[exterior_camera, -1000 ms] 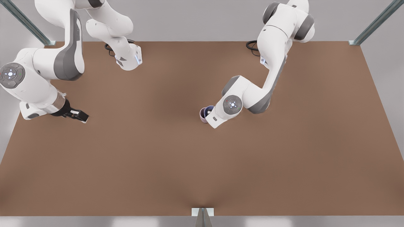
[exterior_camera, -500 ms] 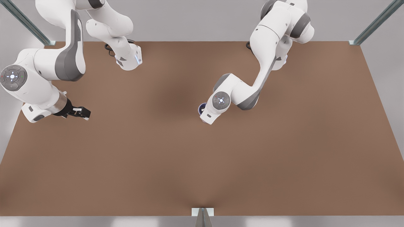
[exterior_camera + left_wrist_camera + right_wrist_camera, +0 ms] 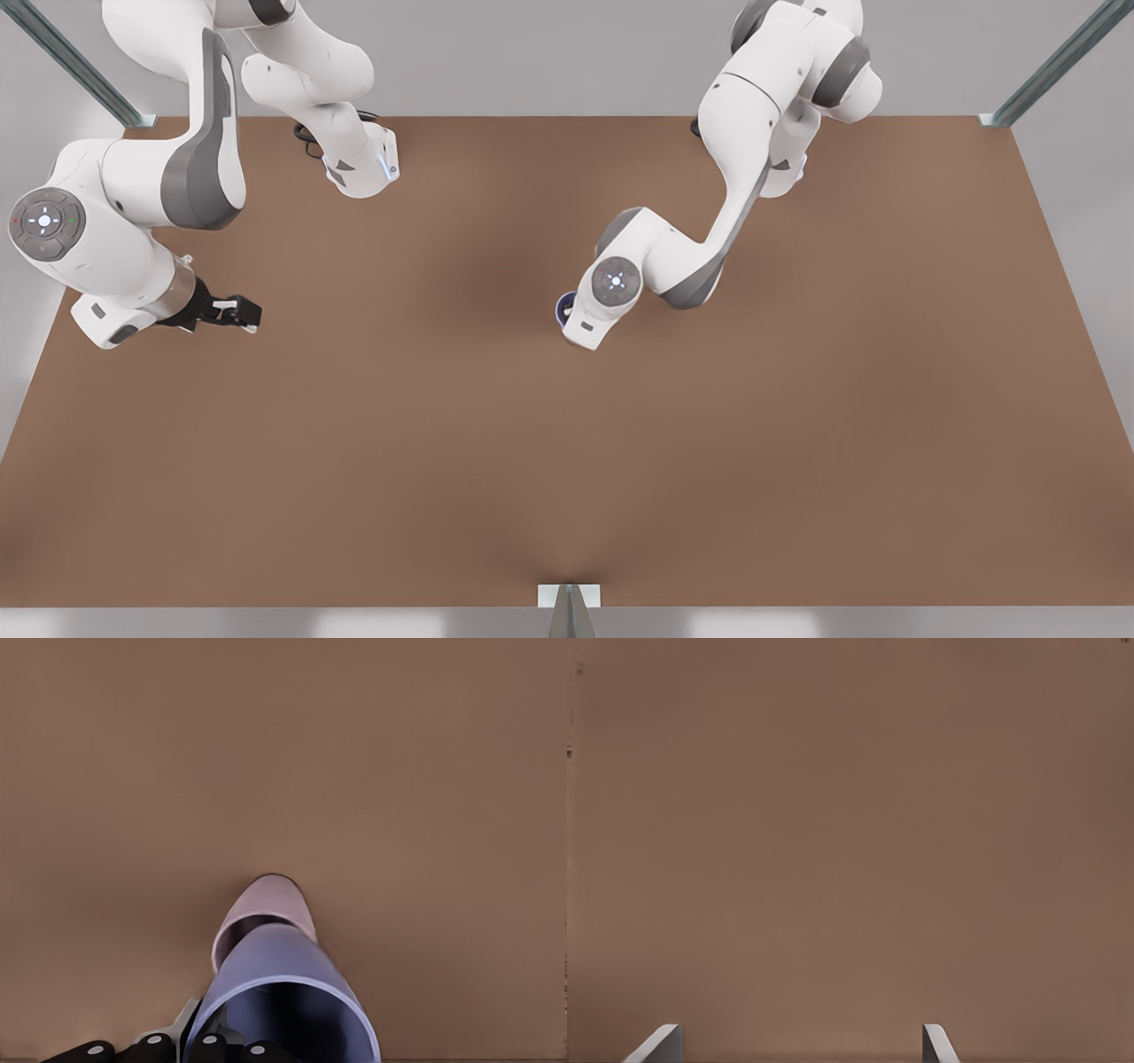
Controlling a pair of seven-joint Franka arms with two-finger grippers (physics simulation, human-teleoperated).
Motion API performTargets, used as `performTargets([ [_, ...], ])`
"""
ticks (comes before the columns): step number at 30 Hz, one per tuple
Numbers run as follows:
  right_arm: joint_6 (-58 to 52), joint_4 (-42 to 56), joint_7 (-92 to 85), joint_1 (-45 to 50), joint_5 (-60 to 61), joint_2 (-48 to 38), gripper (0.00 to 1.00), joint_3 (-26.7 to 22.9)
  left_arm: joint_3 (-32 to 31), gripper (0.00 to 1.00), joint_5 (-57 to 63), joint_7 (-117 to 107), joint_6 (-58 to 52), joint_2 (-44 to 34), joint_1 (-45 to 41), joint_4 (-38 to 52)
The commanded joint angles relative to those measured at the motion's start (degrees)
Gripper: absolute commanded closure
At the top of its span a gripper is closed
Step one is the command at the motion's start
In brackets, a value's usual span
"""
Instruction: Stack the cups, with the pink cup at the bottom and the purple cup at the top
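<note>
Near the middle of the bench: purple cup gripped at its rim by the left gripper, tilted, base entering the pink cup standing below. Best to level it over the pink mouth, lower straight until seated, then let go and lift clear without nudging the pair. Right gripper waiting with fingers spread wide, well apart toward the front view's left. Plain brown bench top, grey walls, a metal post at the corner.
</note>
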Motion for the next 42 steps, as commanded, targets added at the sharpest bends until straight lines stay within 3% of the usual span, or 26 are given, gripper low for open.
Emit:
performTargets([
  [1, -0.2, 0.0, -3.1, 0.0, 0.0, -0.1, 0.0, 0.0, -0.1, 0.79, -0.3, -5.1, -0.1, -0.1, 0.0, -0.1],
  [17, -0.3, 0.0, -3.1, -0.1, 0.1, -0.1, 0.0, 0.0, -0.1, 0.78, -0.2, -4.6, 0.7, 0.9, -0.1, -0.2],
  [20, -0.3, 0.0, -3.1, -0.2, 0.1, -0.1, 0.0, 0.0, -0.1, 0.47, -0.2, -4.6, 0.7, 1.0, -0.1, -0.2],
  [21, -0.3, 0.0, -3.1, -0.2, 0.1, -0.1, 0.0, 0.0, -0.1, 0.05, -0.1, -4.5, 0.6, 1.2, -0.1, -0.2],
  [22, -0.3, 0.0, -3.2, -0.2, 0.1, -0.1, 0.0, 0.0, -0.1, 0.01, -0.1, -4.5, 0.6, 1.1, -0.1, -0.2],
  [39, -0.3, 0.0, -3.5, -0.4, 0.1, -0.1, 0.0, -0.1, 0.3, 0.01, -0.2, -4.6, -3.1, -0.5, 1.0, 2.9],
  [41, -0.3, 0.1, -3.5, -0.4, 0.1, -0.1, 0.0, -0.1, 0.7, 0.01, 0.1, -0.5, -15.0, -1.0, 9.1, 10.9],
  [42, -0.3, 0.1, -3.5, -0.4, 0.2, -0.1, 0.0, -0.1, 0.9, 0.01, 1.6, 13.7, -20.5, -3.3, 15.8, 11.9],
])
